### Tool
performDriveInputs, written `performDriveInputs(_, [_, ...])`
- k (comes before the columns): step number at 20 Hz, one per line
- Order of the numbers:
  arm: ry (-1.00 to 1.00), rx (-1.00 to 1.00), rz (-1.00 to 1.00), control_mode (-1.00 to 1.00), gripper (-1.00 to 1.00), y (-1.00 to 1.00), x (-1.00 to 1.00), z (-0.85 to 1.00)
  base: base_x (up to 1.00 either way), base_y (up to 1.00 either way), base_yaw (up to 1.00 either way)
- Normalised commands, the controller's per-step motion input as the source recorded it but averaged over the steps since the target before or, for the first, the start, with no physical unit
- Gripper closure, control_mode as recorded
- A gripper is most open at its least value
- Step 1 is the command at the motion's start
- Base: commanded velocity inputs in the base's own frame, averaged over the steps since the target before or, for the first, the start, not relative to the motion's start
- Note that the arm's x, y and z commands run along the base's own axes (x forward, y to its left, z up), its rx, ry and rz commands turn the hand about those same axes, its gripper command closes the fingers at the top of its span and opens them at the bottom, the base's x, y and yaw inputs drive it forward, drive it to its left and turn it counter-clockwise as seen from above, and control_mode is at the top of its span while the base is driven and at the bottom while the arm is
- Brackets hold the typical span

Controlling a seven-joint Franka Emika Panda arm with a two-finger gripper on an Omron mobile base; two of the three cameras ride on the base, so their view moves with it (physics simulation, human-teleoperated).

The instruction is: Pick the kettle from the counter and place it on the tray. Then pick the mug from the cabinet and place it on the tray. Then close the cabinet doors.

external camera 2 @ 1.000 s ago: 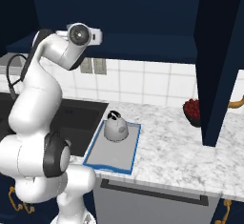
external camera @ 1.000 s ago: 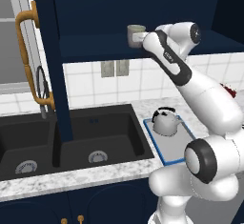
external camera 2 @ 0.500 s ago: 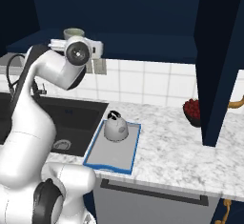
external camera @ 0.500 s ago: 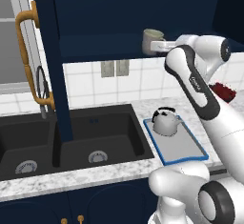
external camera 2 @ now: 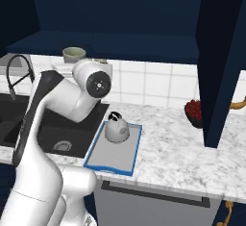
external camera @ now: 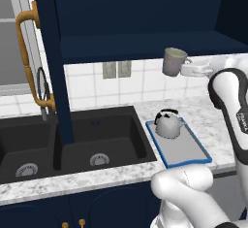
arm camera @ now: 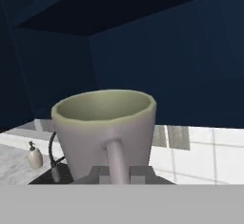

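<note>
The beige-grey mug (external camera: 173, 61) hangs in the air in front of the open cabinet (external camera: 145, 23), just below its navy shelf. My gripper (external camera: 187, 69) is shut on the mug's side handle. In the hand view the mug (arm camera: 105, 127) stands upright and close, its handle pinched between my fingertips (arm camera: 99, 174). The silver kettle (external camera: 168, 123) sits on the far end of the blue-rimmed tray (external camera: 186, 150) on the counter (external camera 2: 182, 157), below the mug. The mug (external camera 2: 74, 54) also peeks out above my arm in the right base view, with the kettle (external camera 2: 116, 126) and tray (external camera 2: 113, 156) lower down.
Both cabinet doors stand open: the left door (external camera: 47, 52) with its brass handle (external camera: 28, 59), and the right door (external camera 2: 218, 61). A black double sink (external camera: 72, 142) and faucet (external camera 2: 17, 71) lie left of the tray. A bowl of red fruit (external camera 2: 193, 110) sits by the right door.
My arm has drawn the mug out of the cabinet, carrying it right and downward in the left base view. The kettle and tray have stayed still.
</note>
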Motion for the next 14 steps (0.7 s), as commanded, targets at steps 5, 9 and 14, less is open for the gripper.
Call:
performDriveInputs(5, [0.0,-0.12,0.19,-1.0,1.0,-0.35,-0.66,-0.86,0.0,0.0,0.0])
performDriveInputs(9, [0.0,-0.23,0.15,-1.0,1.0,-0.17,-0.37,-0.86,0.0,0.0,0.0])
performDriveInputs(14, [-0.02,-0.19,0.17,-1.0,1.0,-0.23,-0.07,-0.72,0.0,0.0,0.0])
